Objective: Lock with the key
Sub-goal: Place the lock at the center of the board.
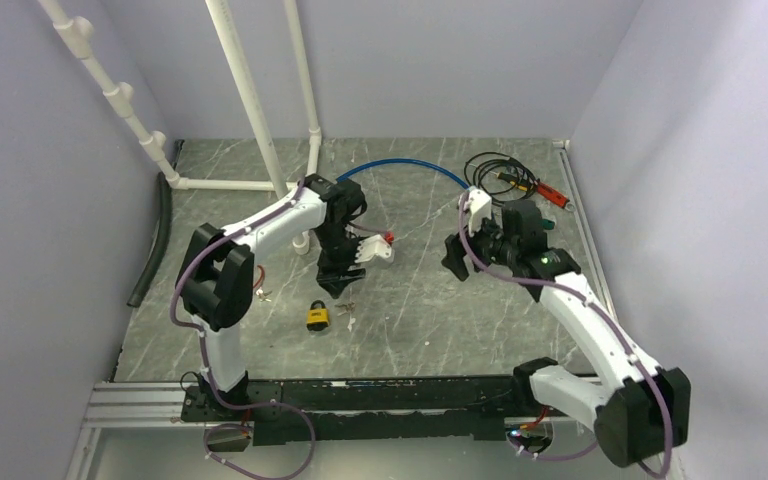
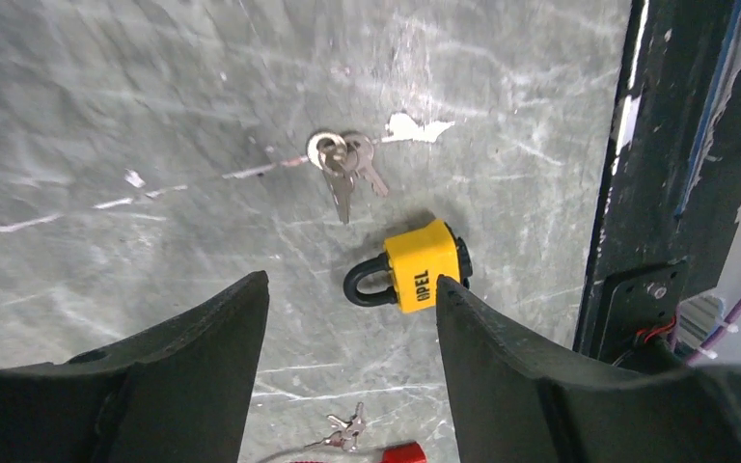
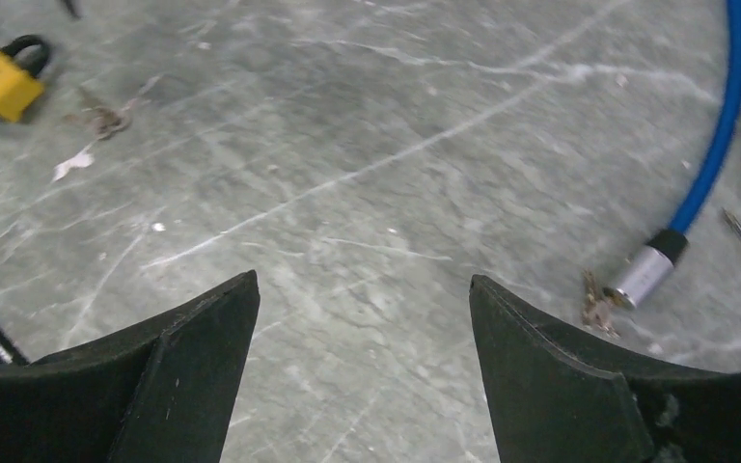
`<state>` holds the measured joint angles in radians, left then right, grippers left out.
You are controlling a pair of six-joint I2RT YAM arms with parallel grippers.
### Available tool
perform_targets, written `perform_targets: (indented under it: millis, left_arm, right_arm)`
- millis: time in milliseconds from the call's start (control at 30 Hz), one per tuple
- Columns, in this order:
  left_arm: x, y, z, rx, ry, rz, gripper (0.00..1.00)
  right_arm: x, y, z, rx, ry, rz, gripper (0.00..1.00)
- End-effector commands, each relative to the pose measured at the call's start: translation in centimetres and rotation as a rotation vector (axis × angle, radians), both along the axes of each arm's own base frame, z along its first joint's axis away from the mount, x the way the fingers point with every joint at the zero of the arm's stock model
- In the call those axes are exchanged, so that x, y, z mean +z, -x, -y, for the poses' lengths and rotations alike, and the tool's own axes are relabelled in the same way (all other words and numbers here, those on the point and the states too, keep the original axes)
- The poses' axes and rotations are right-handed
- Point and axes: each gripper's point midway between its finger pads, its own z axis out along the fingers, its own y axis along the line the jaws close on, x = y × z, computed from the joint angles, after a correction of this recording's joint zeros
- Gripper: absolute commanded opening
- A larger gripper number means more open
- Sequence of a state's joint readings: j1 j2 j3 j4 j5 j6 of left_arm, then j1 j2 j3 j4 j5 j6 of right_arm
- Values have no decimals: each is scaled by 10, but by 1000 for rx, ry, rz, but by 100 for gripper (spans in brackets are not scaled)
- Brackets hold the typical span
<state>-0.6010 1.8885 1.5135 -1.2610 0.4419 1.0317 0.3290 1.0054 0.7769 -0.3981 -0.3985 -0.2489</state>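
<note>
the left pincer (image 2: 350, 285) is hanging over the table (image 2: 106, 116) with its fingers (image 2: 203, 367) spread apart, gripping nothing. the padlock (image 2: 423, 278) is lying on its side just past the fingertips, nearer the right-hand finger in the wrist view, with its black shackle pointing across the gap between the jaws. the keys (image 2: 341, 164) are lying on a ring farther ahead of the pincer, apart from the padlock and not in it. whether the shackle is latched cannot be told.

the right pincer (image 3: 362, 280) is also standing released, jaws wide, with only bare table between them. from it the padlock is sitting well off, ahead and to its left, the keys just beside that. a blue hose (image 3: 714, 145) is running ahead and to its right, its metal end near the right finger.
</note>
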Motion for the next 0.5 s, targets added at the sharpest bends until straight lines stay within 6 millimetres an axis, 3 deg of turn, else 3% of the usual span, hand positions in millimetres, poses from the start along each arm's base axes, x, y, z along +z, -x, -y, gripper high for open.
perform_targets:
  millis: [0,100,267,467]
  left_arm:
    - [47,3,25,61,115,38,69]
    - [58,-3,34,109,168,69,70]
    - [71,-24,46,194,240,182,69]
    - [85,-42,61,289,309,229,69]
  right_arm:
    - [9,-34,28,-136,8,-36,82]
    - [7,-59,52,-241,38,-65,82]
    - [-13,-91,92,-451,94,-163,78]
    - [-34,-116,112,-554,125,-236,69]
